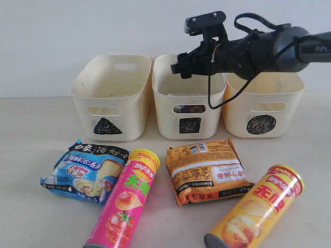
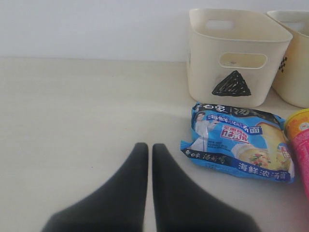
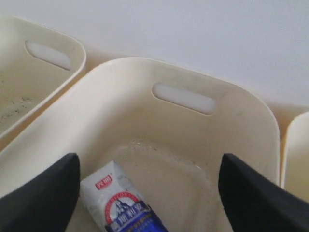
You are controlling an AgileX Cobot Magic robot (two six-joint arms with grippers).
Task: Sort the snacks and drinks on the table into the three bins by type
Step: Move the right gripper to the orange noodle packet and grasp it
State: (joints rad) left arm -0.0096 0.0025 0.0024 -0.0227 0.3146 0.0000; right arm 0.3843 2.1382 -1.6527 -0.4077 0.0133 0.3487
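Observation:
On the table (image 1: 31, 155) lie a blue-white packet (image 1: 85, 170), a pink chip tube (image 1: 124, 204), an orange packet (image 1: 207, 170) and a yellow chip tube (image 1: 256, 209). Behind them stand the three bins: triangle (image 1: 111, 98), square (image 1: 170, 98), circle (image 1: 282, 116). My right gripper (image 1: 181, 64) hovers over the square bin (image 3: 193, 77), open (image 3: 148, 162) and empty. A small blue-white carton (image 3: 120, 203) lies on that bin's floor below it. My left gripper (image 2: 150, 147) is shut and empty, well above the table, a short way from the blue-white packet (image 2: 239, 145).
The right arm (image 1: 269, 49) reaches in from the right, above the circle bin. In the left wrist view the triangle bin (image 2: 231, 58) stands behind the packet and the pink tube's rim (image 2: 299, 125) shows at the frame edge. A white wall backs the table.

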